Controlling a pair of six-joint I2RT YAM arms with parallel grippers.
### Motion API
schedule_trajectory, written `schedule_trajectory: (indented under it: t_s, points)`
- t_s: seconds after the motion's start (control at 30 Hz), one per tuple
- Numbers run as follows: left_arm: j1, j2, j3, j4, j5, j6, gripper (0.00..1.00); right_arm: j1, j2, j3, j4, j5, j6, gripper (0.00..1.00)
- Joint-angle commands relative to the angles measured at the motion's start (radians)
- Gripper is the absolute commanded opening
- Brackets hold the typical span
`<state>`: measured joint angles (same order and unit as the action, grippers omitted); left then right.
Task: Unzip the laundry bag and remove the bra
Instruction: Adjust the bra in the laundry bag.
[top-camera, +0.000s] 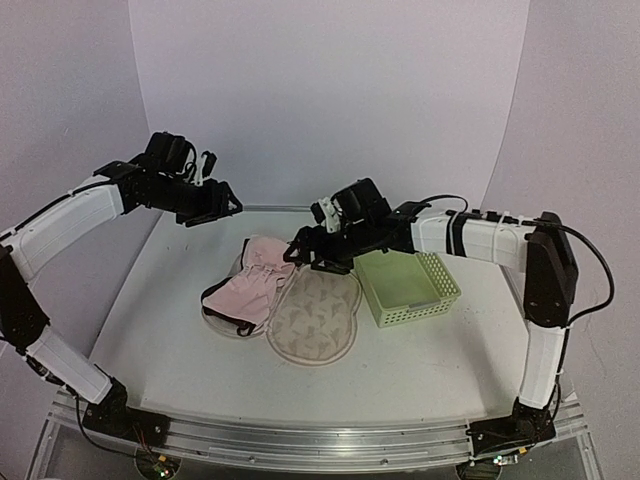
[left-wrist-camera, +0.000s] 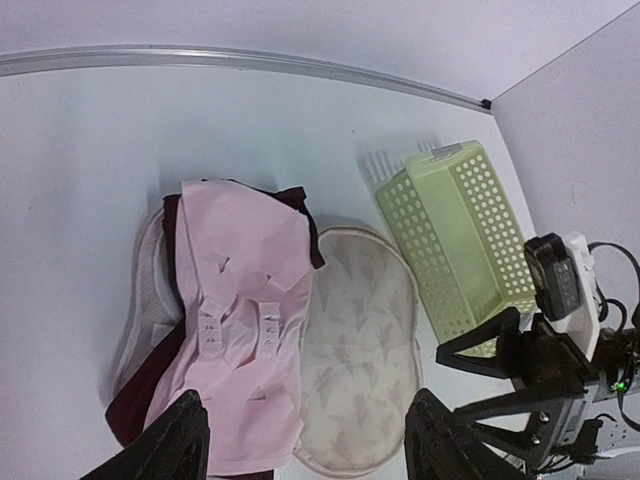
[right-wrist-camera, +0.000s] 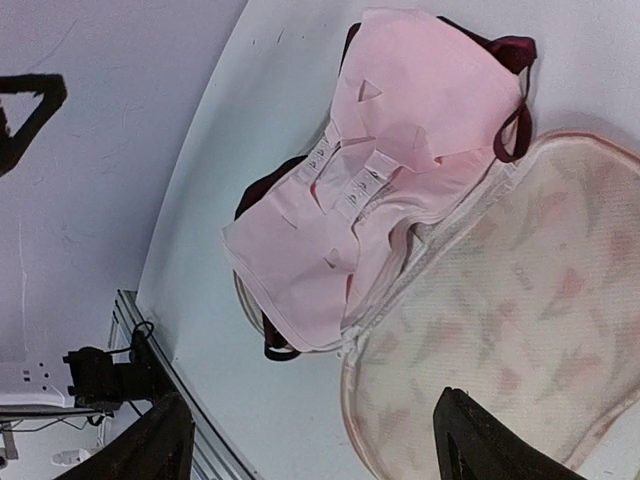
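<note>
The laundry bag (top-camera: 315, 322) lies open on the table, its two oval halves spread flat. Its right half shows pale fabric with faint leaf prints (left-wrist-camera: 362, 340) (right-wrist-camera: 530, 300). The bra (top-camera: 250, 290) lies on the left half with its pink lining up, and maroon edges and dark straps show around it (left-wrist-camera: 240, 310) (right-wrist-camera: 380, 170). My left gripper (top-camera: 228, 205) is open and empty, raised above the table's back left (left-wrist-camera: 310, 440). My right gripper (top-camera: 297, 250) is open and empty, raised well above the bag's far end beside the bra (right-wrist-camera: 320, 440).
A pale green plastic mesh basket (top-camera: 405, 285) stands right of the bag, under my right forearm, and shows in the left wrist view (left-wrist-camera: 460, 240). White walls enclose the table at the back and sides. A metal rail runs along the near edge.
</note>
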<state>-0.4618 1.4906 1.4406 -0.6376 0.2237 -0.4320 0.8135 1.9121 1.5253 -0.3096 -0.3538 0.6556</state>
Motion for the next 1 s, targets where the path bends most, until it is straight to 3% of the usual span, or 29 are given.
schedule_trajectory:
  t_s: [0.0, 0.5, 0.97]
  points:
    - [-0.003, -0.116, -0.025, -0.032, -0.102, 0.039, 0.68, 0.019, 0.11, 0.13, 0.057, -0.056, 0.154, 0.81]
    - [-0.003, -0.279, -0.111, -0.085, -0.123, 0.049, 0.7, 0.035, 0.323, 0.221, 0.213, 0.007, 0.406, 0.62]
    - [-0.002, -0.332, -0.146, -0.095, -0.113, 0.044, 0.7, 0.036, 0.459, 0.327, 0.236, 0.084, 0.49, 0.57]
